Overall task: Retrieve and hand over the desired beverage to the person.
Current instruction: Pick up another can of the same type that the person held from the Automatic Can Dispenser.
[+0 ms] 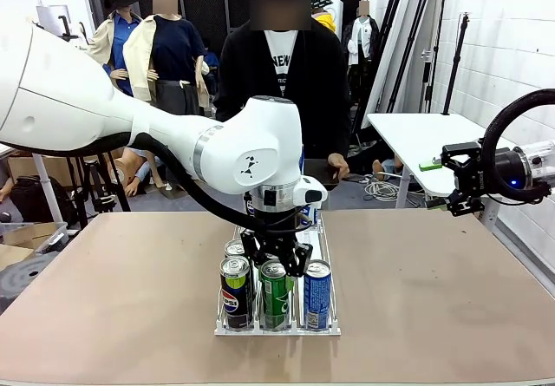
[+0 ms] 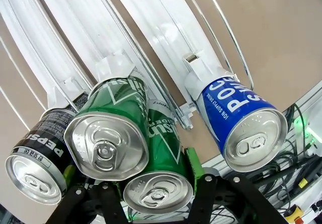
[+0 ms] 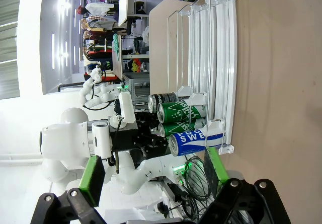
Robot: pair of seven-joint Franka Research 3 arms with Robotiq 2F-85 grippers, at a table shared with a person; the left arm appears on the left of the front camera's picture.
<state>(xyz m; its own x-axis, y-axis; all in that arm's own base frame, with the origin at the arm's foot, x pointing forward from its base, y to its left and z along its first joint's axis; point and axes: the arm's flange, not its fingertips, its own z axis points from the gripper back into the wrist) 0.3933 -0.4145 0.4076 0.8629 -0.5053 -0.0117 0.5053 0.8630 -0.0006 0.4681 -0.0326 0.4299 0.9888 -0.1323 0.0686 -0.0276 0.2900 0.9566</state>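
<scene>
**Left claw** (image 1: 277,263) is clenched on the upright green can (image 1: 274,297) in the rack's (image 1: 276,330) middle lane, near end. The person (image 1: 282,65) is placed straight beyond the desk's (image 1: 434,273) far edge. The right claw (image 1: 453,180), released, is held well apart, toward the right edge.

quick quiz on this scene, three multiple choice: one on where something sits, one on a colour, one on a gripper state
1. Seen from the robot, where in the front row of the rack is the blue can?
A left end
B middle
C right end

2. What colour is the can in the left gripper?
A black
B green
C blue

3. How is the right gripper?
A shut on a can
B shut, empty
C open, empty

Answers:
1 C, it stands right of the green can in the front view.
2 B, the fingers clamp the green can's top.
3 C, its pads stand wide apart, holding nothing.
</scene>
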